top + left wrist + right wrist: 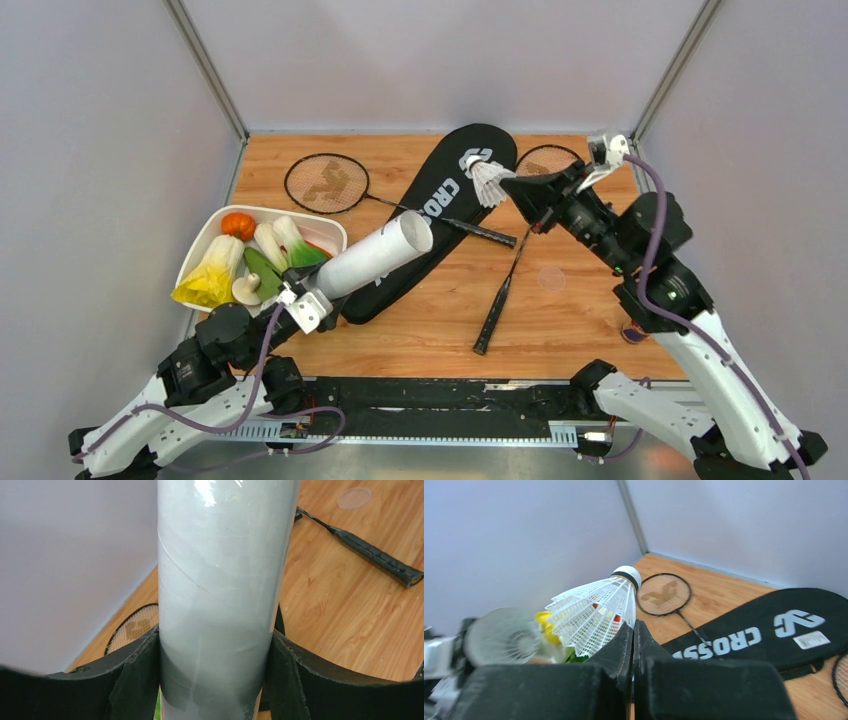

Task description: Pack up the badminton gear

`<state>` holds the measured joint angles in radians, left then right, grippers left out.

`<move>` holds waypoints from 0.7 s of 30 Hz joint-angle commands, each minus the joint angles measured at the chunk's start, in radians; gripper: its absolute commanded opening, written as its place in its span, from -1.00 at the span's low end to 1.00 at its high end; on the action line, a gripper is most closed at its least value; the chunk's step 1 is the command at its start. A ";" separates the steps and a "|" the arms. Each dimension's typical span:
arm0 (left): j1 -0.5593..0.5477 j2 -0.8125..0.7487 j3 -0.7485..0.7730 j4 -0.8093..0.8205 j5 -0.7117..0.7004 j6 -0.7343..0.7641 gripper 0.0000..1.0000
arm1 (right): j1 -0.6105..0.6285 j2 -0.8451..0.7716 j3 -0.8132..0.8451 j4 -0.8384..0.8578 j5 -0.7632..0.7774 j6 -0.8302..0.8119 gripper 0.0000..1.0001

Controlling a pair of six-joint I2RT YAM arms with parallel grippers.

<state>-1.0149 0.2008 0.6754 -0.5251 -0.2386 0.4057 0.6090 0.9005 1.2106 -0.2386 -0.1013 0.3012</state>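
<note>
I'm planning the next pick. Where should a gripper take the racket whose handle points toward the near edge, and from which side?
Likely by the handle of that racket, from straight above, jaws across it: it is the thickest part and lies flat on bare table, clear of the bag; the shaft is thin.

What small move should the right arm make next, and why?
Probably carry the shuttlecock to the open mouth of the tube: the right gripper is shut on its feathers, the left gripper holds the tube raised toward it, and they are apart.
</note>
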 commanded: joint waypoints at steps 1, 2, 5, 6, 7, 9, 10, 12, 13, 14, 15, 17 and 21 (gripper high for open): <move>-0.001 0.020 0.007 0.030 0.052 0.040 0.06 | -0.005 -0.062 0.030 -0.125 -0.302 0.014 -1.00; -0.001 0.021 0.005 0.029 0.062 0.047 0.05 | -0.006 -0.076 0.025 -0.134 -0.348 0.025 -1.00; -0.001 0.028 0.000 0.023 0.086 0.067 0.06 | -0.005 -0.103 0.008 -0.145 -0.460 0.056 -1.00; -0.001 0.030 0.000 0.023 0.093 0.075 0.06 | -0.005 -0.109 0.002 -0.147 -0.490 0.061 -1.00; -0.001 0.032 -0.002 0.023 0.095 0.081 0.06 | -0.005 -0.114 -0.002 -0.152 -0.523 0.064 -1.00; -0.002 0.035 -0.003 0.022 0.108 0.100 0.05 | -0.005 -0.117 -0.009 -0.157 -0.566 0.072 -1.00; -0.001 0.037 -0.003 0.024 0.118 0.111 0.05 | -0.005 -0.119 -0.011 -0.159 -0.579 0.075 -1.00; -0.001 0.041 -0.002 0.027 0.127 0.122 0.05 | -0.005 -0.118 -0.016 -0.160 -0.602 0.081 -1.00; -0.001 0.046 0.000 0.027 0.131 0.124 0.05 | -0.005 -0.117 -0.019 -0.161 -0.620 0.082 -1.00; -0.001 0.051 0.003 0.025 0.133 0.127 0.05 | -0.004 -0.114 -0.022 -0.161 -0.631 0.085 -1.00; -0.001 0.058 0.005 0.023 0.134 0.129 0.05 | -0.005 -0.113 -0.024 -0.160 -0.642 0.086 -1.00; -0.001 0.068 0.008 0.021 0.136 0.132 0.05 | -0.005 -0.104 -0.030 -0.161 -0.657 0.090 -1.00; -0.001 0.080 0.006 0.025 0.147 0.136 0.06 | -0.005 -0.079 -0.048 -0.161 -0.691 0.094 -1.00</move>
<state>-1.0149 0.2680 0.6659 -0.5598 -0.1184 0.5148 0.6060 0.8047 1.1774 -0.4095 -0.7219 0.3706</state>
